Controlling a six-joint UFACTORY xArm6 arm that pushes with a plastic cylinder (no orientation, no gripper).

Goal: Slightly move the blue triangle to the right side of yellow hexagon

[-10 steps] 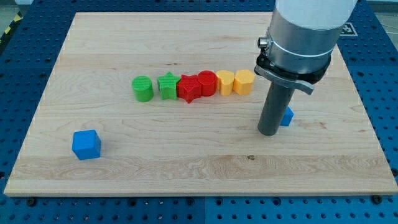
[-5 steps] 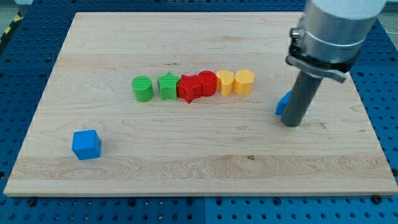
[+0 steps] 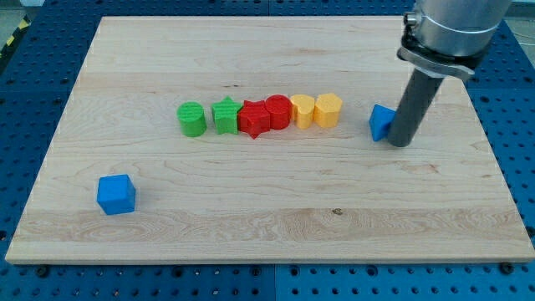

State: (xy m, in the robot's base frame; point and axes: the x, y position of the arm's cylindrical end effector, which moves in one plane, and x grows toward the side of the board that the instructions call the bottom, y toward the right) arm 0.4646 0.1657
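The blue triangle [image 3: 382,122] lies on the wooden board to the right of the yellow hexagon [image 3: 328,110], with a gap between them. My tip [image 3: 402,142] stands right against the blue triangle's right side and hides part of it. The yellow hexagon is the right end of a row of blocks in the board's middle.
The row runs leftward from the hexagon: a yellow block [image 3: 303,110], a red round block [image 3: 278,111], a red star [image 3: 254,119], a green star [image 3: 226,116], a green cylinder [image 3: 192,119]. A blue cube [image 3: 116,194] sits at the lower left. The board's right edge [image 3: 493,150] is near.
My tip has moved right and toward the view's top, from the blue triangle's left side to its right side. The blue triangle has shifted upward, nearer the row's level.
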